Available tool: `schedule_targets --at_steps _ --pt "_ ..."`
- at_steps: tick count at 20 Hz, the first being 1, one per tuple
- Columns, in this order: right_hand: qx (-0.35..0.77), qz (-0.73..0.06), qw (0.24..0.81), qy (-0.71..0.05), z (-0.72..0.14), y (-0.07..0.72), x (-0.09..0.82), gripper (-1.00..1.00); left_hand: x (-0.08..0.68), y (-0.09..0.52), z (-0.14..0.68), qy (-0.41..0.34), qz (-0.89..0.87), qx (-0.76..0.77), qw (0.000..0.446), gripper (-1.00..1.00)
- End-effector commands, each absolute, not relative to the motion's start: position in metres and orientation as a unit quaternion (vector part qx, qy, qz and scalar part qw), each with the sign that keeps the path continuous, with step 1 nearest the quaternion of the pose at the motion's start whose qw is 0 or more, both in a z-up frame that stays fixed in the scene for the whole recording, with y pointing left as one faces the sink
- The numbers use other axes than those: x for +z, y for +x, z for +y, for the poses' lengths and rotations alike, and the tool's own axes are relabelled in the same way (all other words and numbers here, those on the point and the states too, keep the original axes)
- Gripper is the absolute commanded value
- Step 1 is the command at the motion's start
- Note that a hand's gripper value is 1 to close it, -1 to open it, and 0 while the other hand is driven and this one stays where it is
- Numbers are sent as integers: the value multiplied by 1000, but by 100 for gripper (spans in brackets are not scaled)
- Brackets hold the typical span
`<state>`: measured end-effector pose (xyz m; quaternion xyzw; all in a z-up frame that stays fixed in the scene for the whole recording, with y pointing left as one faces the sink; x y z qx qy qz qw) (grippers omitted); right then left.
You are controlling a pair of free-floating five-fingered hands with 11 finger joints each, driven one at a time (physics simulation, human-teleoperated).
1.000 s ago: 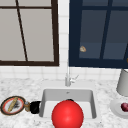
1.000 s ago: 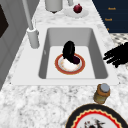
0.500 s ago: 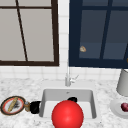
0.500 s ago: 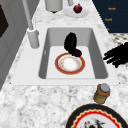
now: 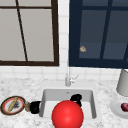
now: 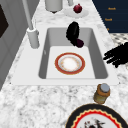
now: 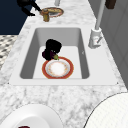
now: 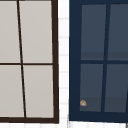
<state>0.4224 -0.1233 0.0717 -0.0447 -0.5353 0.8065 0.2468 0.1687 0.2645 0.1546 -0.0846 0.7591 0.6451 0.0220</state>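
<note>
Front view: a hand holds a dark fruit over the sink

Left hand (image 5: 35, 107) hangs by the sink's left edge, near a small jar (image 5: 26, 106) on the worktop (image 5: 22, 85), its fingers straight and spread. Right hand (image 5: 76, 98) is over the sink (image 5: 91, 100), fingers curled round a dark purple fruit (image 6: 79, 43), just above a red-rimmed plate (image 6: 70, 63) at the sink's bottom.

A small dark purple fruit (image 7: 49, 54) — held above the sink's far side, just beside a red-rimmed plate (image 7: 58, 68) lying flat below.
</note>
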Motion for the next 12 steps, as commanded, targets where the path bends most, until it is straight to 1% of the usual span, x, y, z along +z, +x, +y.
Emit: schedule_targets --at_steps 1,5,12 --pt "798 -532 274 -70 -134 417 96 100 155 169 265 -85 759 645 22 0" --pt "795 -531 284 -73 -149 418 109 100 155 169 265 -85 759 645 22 0" --pt "794 -533 283 -73 -184 416 145 100 155 169 265 -85 759 645 22 0"
